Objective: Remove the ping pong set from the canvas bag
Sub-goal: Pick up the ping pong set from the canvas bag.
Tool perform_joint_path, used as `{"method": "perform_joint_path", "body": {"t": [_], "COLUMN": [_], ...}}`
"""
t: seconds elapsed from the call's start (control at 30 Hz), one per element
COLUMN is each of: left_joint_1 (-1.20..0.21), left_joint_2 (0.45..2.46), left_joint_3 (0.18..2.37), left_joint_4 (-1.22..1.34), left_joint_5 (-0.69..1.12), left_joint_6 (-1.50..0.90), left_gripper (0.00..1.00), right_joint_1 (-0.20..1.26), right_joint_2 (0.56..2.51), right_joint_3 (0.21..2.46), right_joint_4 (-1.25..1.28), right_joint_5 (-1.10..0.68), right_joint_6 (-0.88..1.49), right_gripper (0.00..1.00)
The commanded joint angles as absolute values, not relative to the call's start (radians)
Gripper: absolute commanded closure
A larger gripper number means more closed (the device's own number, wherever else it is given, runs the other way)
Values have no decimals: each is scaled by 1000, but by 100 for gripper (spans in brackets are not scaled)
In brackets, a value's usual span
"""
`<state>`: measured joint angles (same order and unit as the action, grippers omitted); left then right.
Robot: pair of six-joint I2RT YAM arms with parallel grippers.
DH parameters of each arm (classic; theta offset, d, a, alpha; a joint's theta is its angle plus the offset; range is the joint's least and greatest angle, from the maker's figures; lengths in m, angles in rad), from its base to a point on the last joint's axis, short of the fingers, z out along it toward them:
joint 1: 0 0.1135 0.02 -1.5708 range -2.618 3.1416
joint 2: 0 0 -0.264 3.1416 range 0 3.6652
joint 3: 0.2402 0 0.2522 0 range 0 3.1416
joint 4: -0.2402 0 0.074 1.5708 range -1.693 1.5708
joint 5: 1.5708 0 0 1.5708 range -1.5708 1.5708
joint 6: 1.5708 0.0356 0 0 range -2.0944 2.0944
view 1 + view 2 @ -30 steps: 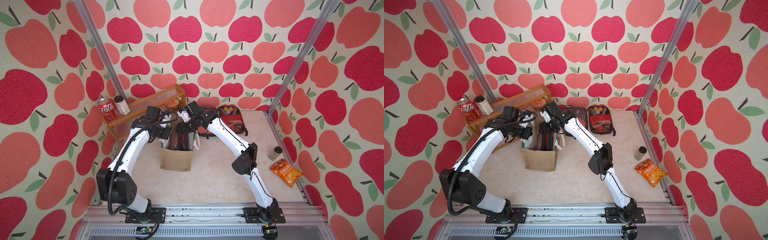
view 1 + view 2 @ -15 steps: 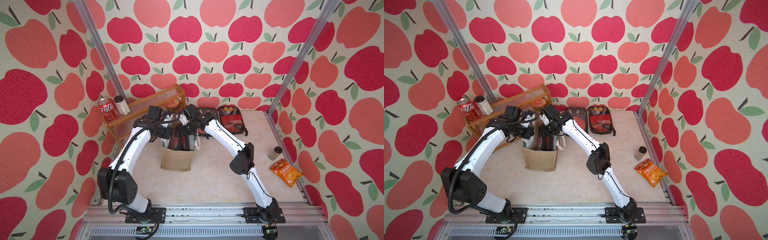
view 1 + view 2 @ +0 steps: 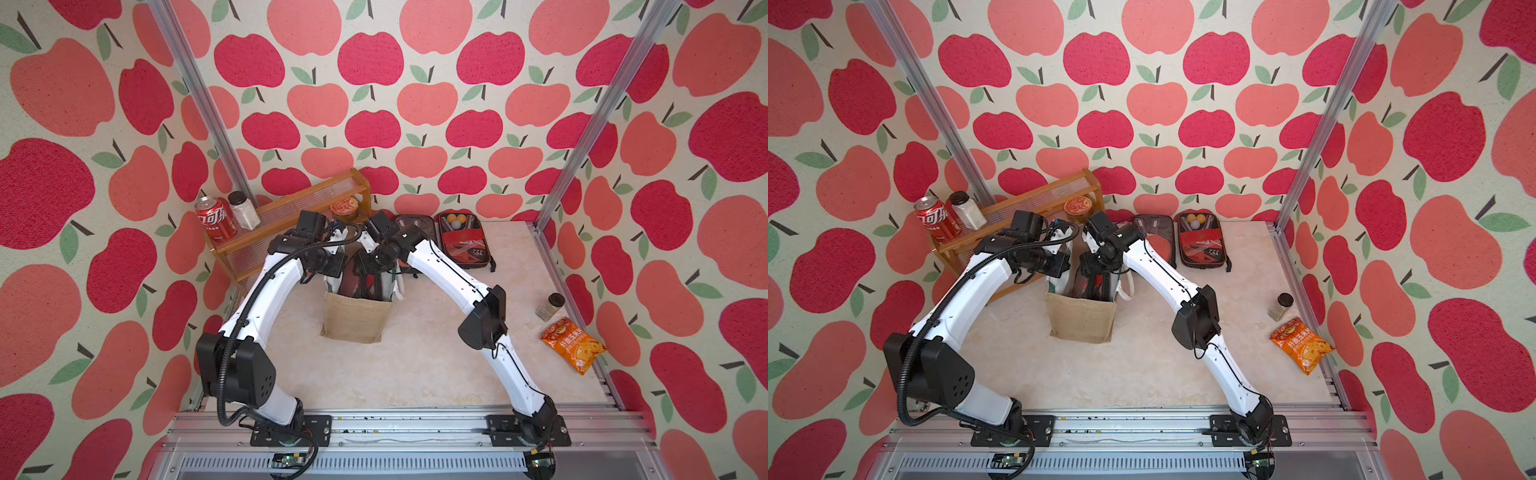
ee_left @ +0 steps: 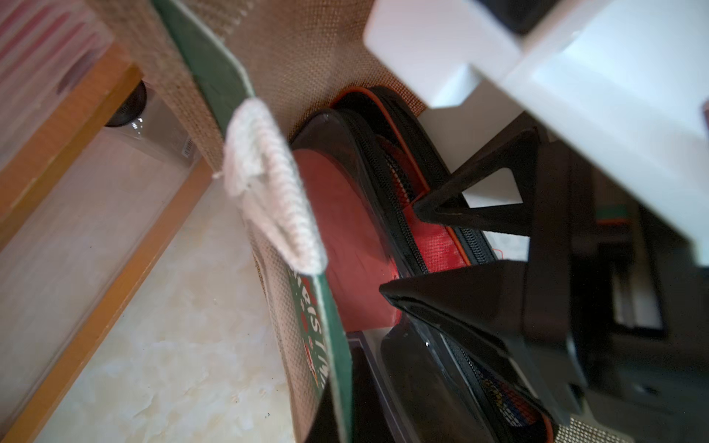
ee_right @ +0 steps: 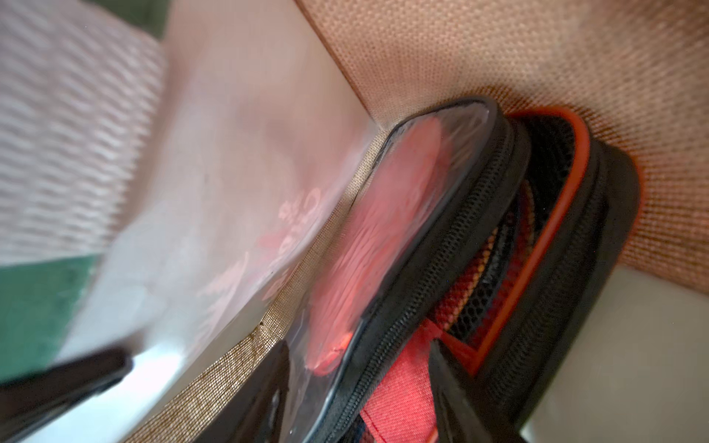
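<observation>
The canvas bag [image 3: 353, 320] stands upright a little toward 9 o'clock of the pale marble-look table [image 3: 415, 365]. It is boxy, of coarse tan burlap weave, with a green-edged printed side panel and a thick white braided rope handle [image 4: 268, 184]. Inside it, on edge, sits the ping pong case [image 4: 360, 214]. The case is flat and rounded, of black fabric with a zip along its rim, red mesh lining and a glossy clear window over a red paddle face. The right gripper [image 4: 401, 249] reaches into the mouth from 1 o'clock, its black wedge fingers [image 4: 479, 214] apart either side of the windowed flap; whether they squeeze it I cannot tell. The left gripper [image 3: 332, 268], jaws pressed together, is at the bag's 10 o'clock rim.
</observation>
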<state>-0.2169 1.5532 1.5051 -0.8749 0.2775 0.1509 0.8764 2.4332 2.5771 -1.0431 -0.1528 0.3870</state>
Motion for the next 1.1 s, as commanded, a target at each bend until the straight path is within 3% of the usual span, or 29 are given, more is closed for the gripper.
{"method": "perform_joint_path", "body": {"t": [0.0,0.6,0.9,1.07], "left_joint_1": [-224,-227,-226,-214], "left_joint_2": [1562,1569,1569,1563], "left_joint_3": [1533,1520,1515,1503], "left_joint_4": [-862,-854,-850,-843], "left_joint_5": [294,291,284,291], "left_joint_6": [169,175,175,173], "left_gripper": [100,100,100,100], "right_joint_1": [875,882,911,912], "right_joint_2": [2493,2618,2493,2611], "right_joint_3": [2594,2665,2495,2718], "right_joint_4": [-1119,-1090,-884,-1120], "right_joint_5": [-128,-213,-311,-179], "right_joint_6": [395,430,421,384], "right_gripper": [40,42,44,45]}}
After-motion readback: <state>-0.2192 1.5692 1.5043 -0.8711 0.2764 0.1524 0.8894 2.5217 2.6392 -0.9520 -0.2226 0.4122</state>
